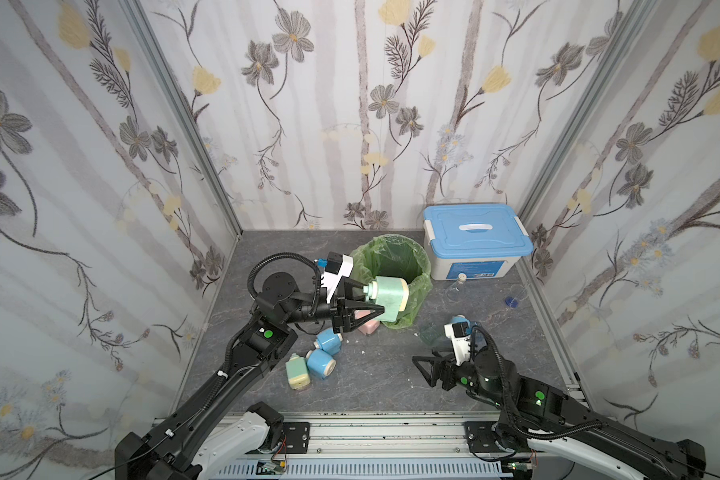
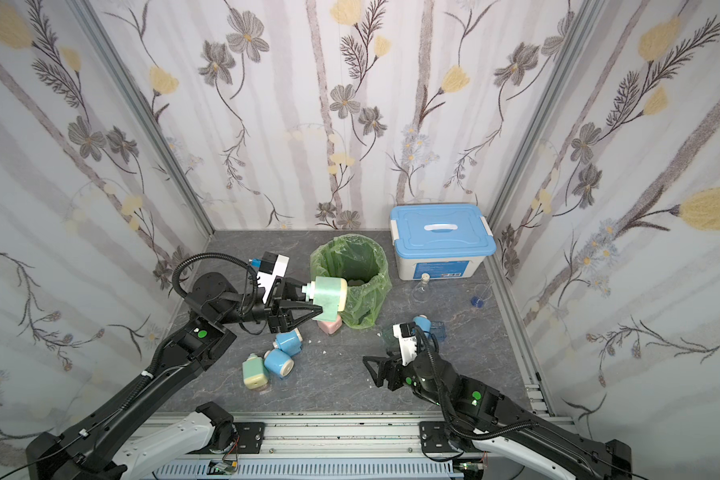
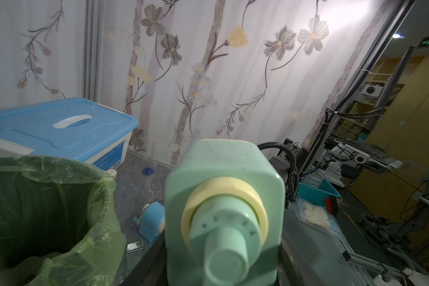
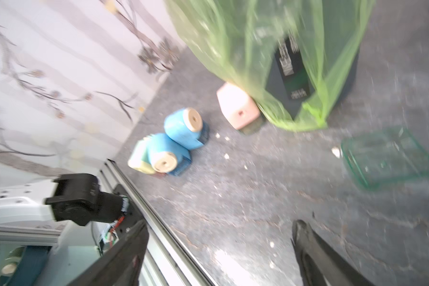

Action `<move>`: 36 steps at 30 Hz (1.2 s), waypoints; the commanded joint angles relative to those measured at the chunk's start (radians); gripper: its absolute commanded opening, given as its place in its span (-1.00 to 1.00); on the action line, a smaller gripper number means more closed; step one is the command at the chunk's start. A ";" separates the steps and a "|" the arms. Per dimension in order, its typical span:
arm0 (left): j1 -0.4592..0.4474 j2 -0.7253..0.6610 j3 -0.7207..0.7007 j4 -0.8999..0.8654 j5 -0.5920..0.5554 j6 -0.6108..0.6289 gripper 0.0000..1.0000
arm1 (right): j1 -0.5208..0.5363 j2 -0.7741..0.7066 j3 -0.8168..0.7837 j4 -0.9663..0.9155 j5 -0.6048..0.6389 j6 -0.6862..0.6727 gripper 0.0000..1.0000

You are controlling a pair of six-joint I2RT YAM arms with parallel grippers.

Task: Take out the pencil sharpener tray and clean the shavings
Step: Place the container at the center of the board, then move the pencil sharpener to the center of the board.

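**Left clamps sharpener; right gapes empty**

In both top views we saw the left gripper (image 1: 373, 300) clamped on the green sharpener (image 1: 391, 300), which lay level with its knob (image 1: 366, 289) toward the wrist, by the bin (image 1: 421, 286). In the left wrist view, the knob faced us. In the right wrist view, the right gripper (image 4: 218, 225) gaped empty over the grey tabletop (image 4: 258, 198), with the tray (image 4: 389, 158) and shavings (image 4: 226, 156) ahead.

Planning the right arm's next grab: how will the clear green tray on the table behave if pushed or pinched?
The clear green tray looks thin-walled and see-through, so probably light and slightly flexible. It lies flat and low on the table, so it should slide rather than tip or roll. Its thin rim may slip in a pinch.
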 commanded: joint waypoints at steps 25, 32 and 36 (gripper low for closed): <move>-0.101 0.068 0.062 -0.094 0.233 0.106 -0.07 | -0.181 0.225 0.401 0.225 -0.590 -0.333 0.91; -0.111 0.063 0.070 -0.130 0.229 0.132 -0.07 | -0.201 0.277 0.422 0.264 -0.668 -0.307 0.87; -0.110 0.066 0.072 -0.142 0.225 0.141 -0.07 | -0.201 0.289 0.415 0.300 -0.702 -0.281 0.62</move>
